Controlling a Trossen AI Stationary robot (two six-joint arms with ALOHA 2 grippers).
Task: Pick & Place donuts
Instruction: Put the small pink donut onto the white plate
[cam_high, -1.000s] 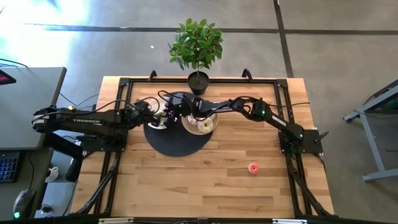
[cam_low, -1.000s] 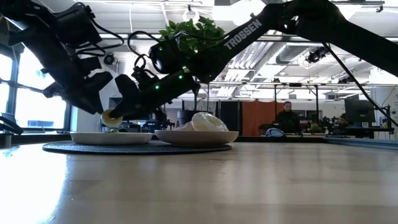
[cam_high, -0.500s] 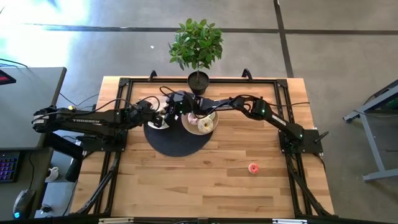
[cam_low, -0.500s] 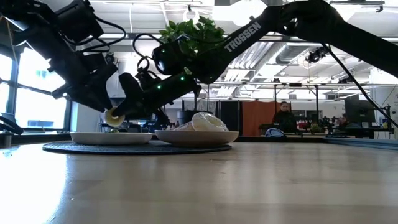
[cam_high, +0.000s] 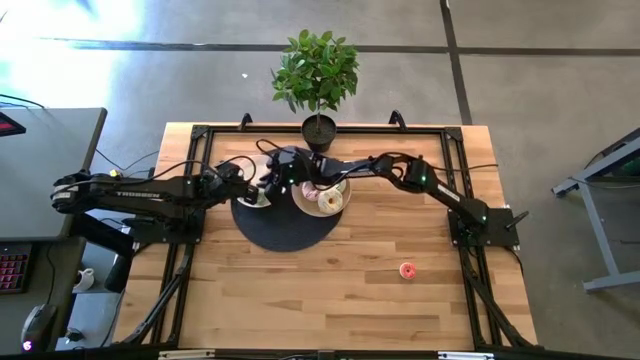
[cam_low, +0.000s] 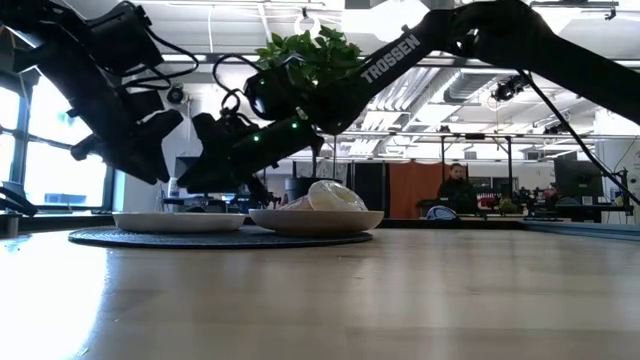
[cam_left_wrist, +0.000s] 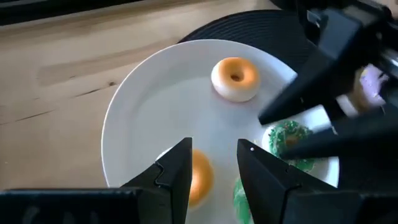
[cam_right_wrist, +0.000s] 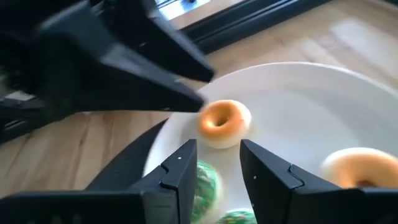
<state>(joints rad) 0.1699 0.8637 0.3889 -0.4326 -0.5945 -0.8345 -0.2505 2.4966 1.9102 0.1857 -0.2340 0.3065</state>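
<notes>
The pale wooden worktop (cam_high: 330, 270) carries a round dark mat (cam_high: 285, 228). "TROSSEN" runs along the right arm (cam_low: 390, 55). Both tools hang open over the left white round plate (cam_left_wrist: 155, 124): left tool (cam_left_wrist: 214, 168), right tool (cam_right_wrist: 217, 171). Yellow-iced ring donuts (cam_left_wrist: 234, 78) lie ahead of each tool. A small pink donut (cam_high: 406, 270) sits alone on open boards.

Both arms are dark, near-black, with jointed segments. White "TROSSEN" lettering runs along the right arm's link in the low view. Black cables loop loosely around the wrists. Small green indicator lights glow on the right arm's forward section. Fingers are matte black, angular.
</notes>
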